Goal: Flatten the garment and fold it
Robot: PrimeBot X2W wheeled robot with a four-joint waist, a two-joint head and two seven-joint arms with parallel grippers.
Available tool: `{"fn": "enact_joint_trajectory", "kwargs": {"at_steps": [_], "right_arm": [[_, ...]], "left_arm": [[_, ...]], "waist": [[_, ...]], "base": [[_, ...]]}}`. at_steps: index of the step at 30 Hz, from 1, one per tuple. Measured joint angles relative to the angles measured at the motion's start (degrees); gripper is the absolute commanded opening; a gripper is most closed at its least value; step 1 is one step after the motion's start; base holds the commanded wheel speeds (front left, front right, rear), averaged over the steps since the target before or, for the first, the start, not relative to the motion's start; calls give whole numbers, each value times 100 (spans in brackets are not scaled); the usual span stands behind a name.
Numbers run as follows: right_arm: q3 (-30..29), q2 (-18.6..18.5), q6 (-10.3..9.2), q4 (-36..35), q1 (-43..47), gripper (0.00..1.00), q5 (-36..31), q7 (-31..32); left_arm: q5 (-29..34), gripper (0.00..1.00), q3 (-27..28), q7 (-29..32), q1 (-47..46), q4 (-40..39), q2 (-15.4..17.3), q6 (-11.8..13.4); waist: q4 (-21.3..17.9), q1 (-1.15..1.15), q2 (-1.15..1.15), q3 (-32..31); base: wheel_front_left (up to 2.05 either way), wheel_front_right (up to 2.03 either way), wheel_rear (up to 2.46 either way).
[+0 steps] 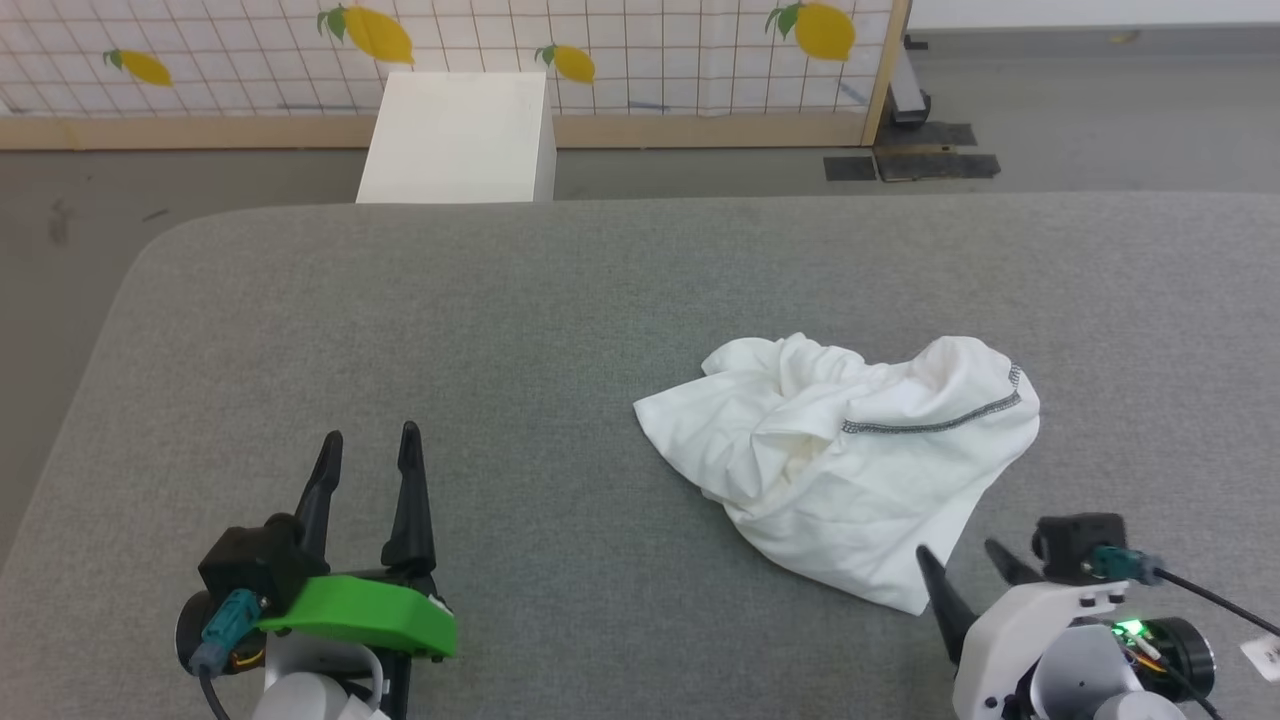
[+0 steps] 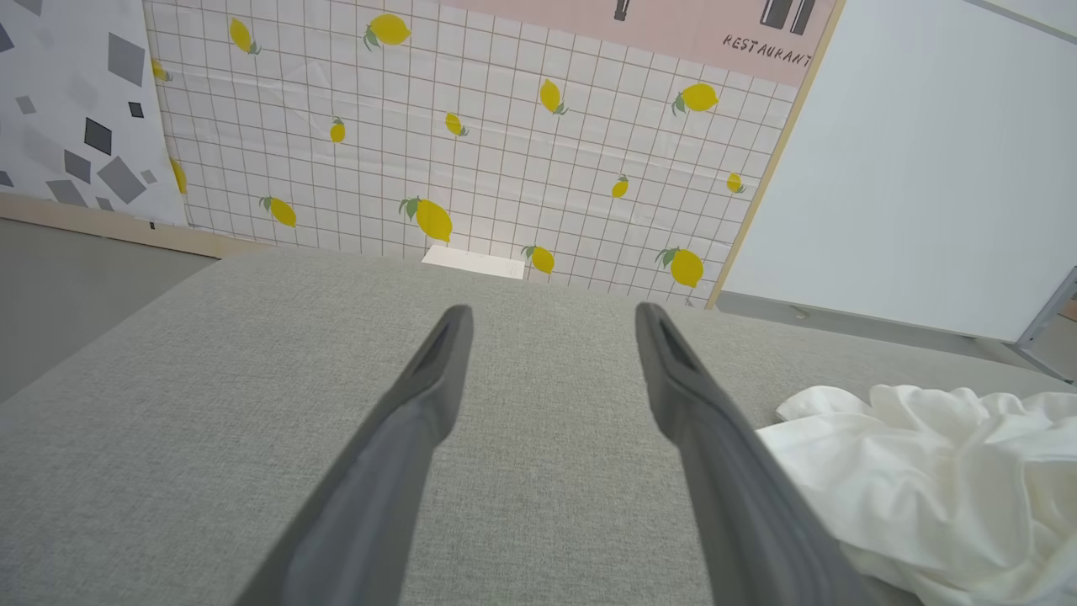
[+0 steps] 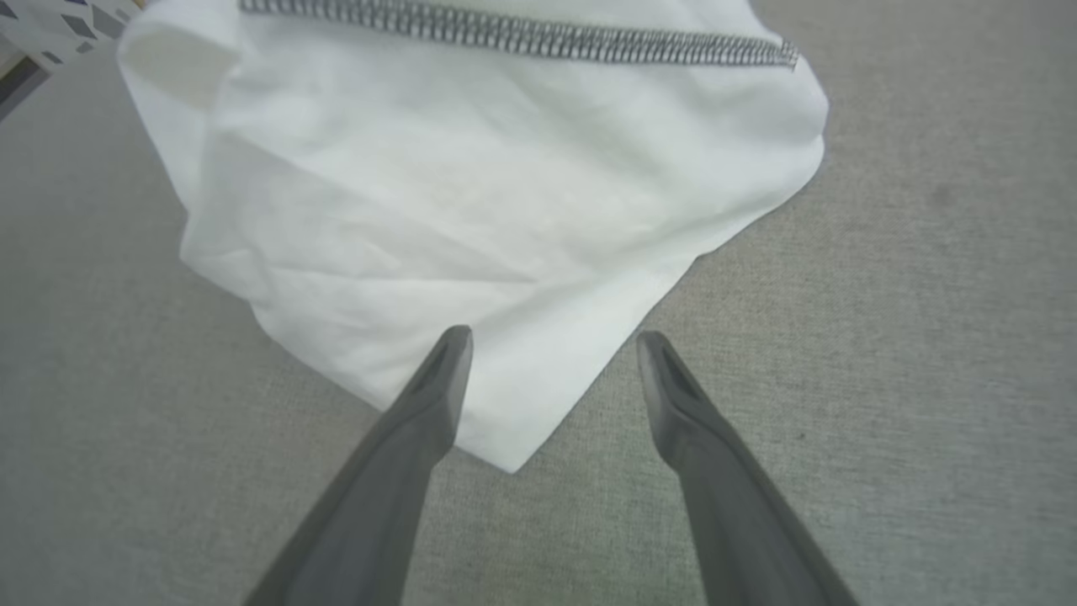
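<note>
From the head, the crumpled garment (image 1: 840, 460) lies right of centre on the grey table (image 1: 500, 320). The left gripper (image 1: 370, 432) is raised and spread, well apart from it. The right gripper (image 1: 955, 548) is just beside its near corner.

The left wrist shows fingers (image 2: 421, 396) wide over bare table.

The right wrist shows spread fingers (image 3: 421, 396) flanking that corner.

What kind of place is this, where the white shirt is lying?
Likely a staged indoor robot test area, not a real home: a lemon-print backdrop panel, a pink panel reading RESTAURANT, and a bare grey floor around the grey fabric-covered table with the crumpled shirt.
</note>
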Motion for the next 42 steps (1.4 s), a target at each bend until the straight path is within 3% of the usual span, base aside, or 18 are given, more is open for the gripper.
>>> {"fn": "enact_joint_trajectory", "kwargs": {"at_steps": [3, 4, 11, 12, 13, 14, 18, 24, 33, 35, 36, 42], "right_arm": [[33, 0, 0, 115, -40, 100, -104, 677], [166, 2, 0, 190, -244, 100, -249, 1307], [248, -1, 0, 249, -508, 100, -415, 2258], [255, -2, 0, 242, -528, 55, -412, 2354], [261, -14, 0, 213, -549, 38, -402, 2450], [259, -21, 0, 189, -559, 0, -383, 2486], [13, 5, 3, 32, -537, 0, -361, 2118], [-1407, 18, 1, -548, -135, 0, -330, 1222], [-3395, 10, 1, -437, 404, 0, -326, 1572], [-3617, 10, 1, -372, 400, 48, -358, 1541], [-3682, 10, 1, -358, 379, 100, -371, 1470], [-3257, 8, 0, -632, 102, 100, -216, 376]], "left_arm": [[9, 100, 20, 0, -9, 5, -48, -47], [5, 100, 51, 1, -57, 23, -81, -96], [3, 100, 56, 0, -222, 56, -118, -138], [2, 100, 56, 0, -232, 69, -119, -140], [1, 100, 56, 0, -240, 80, -120, -146], [0, 100, 58, 0, -242, 86, -121, -146], [0, 100, 88, 0, -240, 136, -125, -146], [-1, 100, 113, 0, -228, 166, -132, -146], [-20, 100, 81, 0, -183, 164, -135, -146], [-20, 100, 63, 0, -183, 170, -135, -146], [-20, 100, 49, 0, -183, 176, -135, -148], [-19, 100, 20, 0, -178, 236, -136, -186]], "waist": [[46, 0, 0, 101], [113, 0, 0, 254], [270, 0, 0, 494], [286, 0, 0, 511], [304, 0, 0, 528], [314, 0, 0, 537], [302, 0, 0, 497], [243, 0, 0, 305], [1, 0, 0, 183], [-39, 0, 0, 175], [-58, 0, 0, 174], [-135, 0, 0, 139]], "base": [[0, 0, 0], [0, 0, 0], [0, 0, 0], [0, 0, 0], [0, 0, 0], [0, 0, 0], [0, 0, 0], [0, 0, 0], [0, 0, 0], [0, 0, 0], [0, 0, 0], [0, 0, 0]]}}
